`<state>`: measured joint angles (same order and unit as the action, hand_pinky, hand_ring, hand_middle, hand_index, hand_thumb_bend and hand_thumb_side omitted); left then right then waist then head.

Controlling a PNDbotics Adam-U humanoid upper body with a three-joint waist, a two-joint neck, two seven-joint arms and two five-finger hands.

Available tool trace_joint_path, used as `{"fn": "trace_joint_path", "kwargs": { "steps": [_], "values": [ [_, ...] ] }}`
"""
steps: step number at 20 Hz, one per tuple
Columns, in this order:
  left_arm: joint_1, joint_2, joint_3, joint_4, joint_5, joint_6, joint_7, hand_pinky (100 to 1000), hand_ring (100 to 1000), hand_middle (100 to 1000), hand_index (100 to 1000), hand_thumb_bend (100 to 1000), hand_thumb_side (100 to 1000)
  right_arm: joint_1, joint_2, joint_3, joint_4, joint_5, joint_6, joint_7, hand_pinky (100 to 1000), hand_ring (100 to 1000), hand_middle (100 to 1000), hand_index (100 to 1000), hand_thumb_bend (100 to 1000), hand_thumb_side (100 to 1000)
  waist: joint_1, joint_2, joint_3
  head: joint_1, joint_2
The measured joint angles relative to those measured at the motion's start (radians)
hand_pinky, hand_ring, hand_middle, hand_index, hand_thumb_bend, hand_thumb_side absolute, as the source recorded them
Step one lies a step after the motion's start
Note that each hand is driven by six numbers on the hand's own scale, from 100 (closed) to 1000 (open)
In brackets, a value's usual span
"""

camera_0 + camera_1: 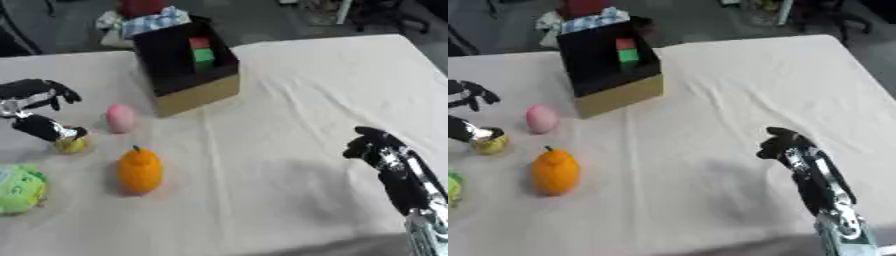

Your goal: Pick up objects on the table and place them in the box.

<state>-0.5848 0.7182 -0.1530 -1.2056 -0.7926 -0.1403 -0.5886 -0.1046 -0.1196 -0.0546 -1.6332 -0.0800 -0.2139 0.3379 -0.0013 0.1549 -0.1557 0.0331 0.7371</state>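
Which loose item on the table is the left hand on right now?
The small yellow one: the left hand has its thumb tip touching it. The pink egg, orange and green toy lie apart, untouched.

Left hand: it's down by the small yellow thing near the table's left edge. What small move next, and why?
Probably close the left hand round the small yellow thing. Its thumb already touches it, while the fingers above are curled and apart from it, so nothing is held yet. The box stands open behind, with a red and a green block inside. The right hand hangs idle at the right.
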Motion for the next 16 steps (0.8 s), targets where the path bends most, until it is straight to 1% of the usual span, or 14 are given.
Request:
{"fn": "trace_joint_path", "kwargs": {
  "steps": [5,9,11,12,13,14,15,16],
  "values": [
    [-0.025,-0.017,-0.011,0.082,-0.041,-0.016,-0.013,765,687,756,878,424,474,0.000,0.000,0.000,0.001,0.000,-0.001,0.001,694,609,588,799,100,711,0.000,0.000,0.001,0.000,0.000],
    [-0.032,-0.025,-0.015,0.127,-0.066,-0.035,-0.019,755,660,730,864,347,382,0.000,0.000,0.000,0.005,0.000,-0.001,0.001,694,609,587,799,100,712,0.000,0.000,0.000,-0.001,0.000],
    [-0.032,-0.025,-0.015,0.136,-0.067,-0.047,-0.027,736,610,671,821,306,317,0.000,0.000,0.000,0.005,0.000,-0.001,0.001,694,609,588,799,100,712,0.000,0.000,0.000,-0.002,0.000],
    [-0.032,-0.025,-0.015,0.138,-0.067,-0.052,-0.030,733,604,661,813,303,309,0.000,0.000,0.000,0.005,0.000,-0.001,0.001,694,609,588,799,100,711,0.000,-0.001,0.000,-0.003,0.000],
    [-0.031,-0.025,-0.015,0.138,-0.067,-0.057,-0.032,698,544,581,743,271,254,0.000,0.000,0.000,0.005,0.000,-0.001,0.001,695,609,588,799,100,711,0.000,-0.001,0.000,-0.004,0.000],
    [-0.031,-0.025,-0.015,0.137,-0.067,-0.060,-0.032,692,536,571,734,267,246,0.000,0.000,0.000,0.005,0.000,-0.001,0.001,695,609,588,799,100,711,0.000,-0.001,0.000,-0.004,0.000],
    [-0.029,-0.024,-0.014,0.133,-0.066,-0.062,-0.031,651,492,511,678,249,189,0.000,0.000,0.000,0.005,0.000,-0.001,0.001,695,609,588,800,100,711,0.000,-0.001,0.000,-0.005,0.000],
    [-0.025,-0.023,-0.010,0.123,-0.066,-0.062,-0.026,636,481,496,665,244,173,0.000,0.000,0.000,0.005,0.000,-0.001,0.001,695,609,588,800,100,711,0.000,-0.001,0.000,-0.006,0.000]
  ]
}}
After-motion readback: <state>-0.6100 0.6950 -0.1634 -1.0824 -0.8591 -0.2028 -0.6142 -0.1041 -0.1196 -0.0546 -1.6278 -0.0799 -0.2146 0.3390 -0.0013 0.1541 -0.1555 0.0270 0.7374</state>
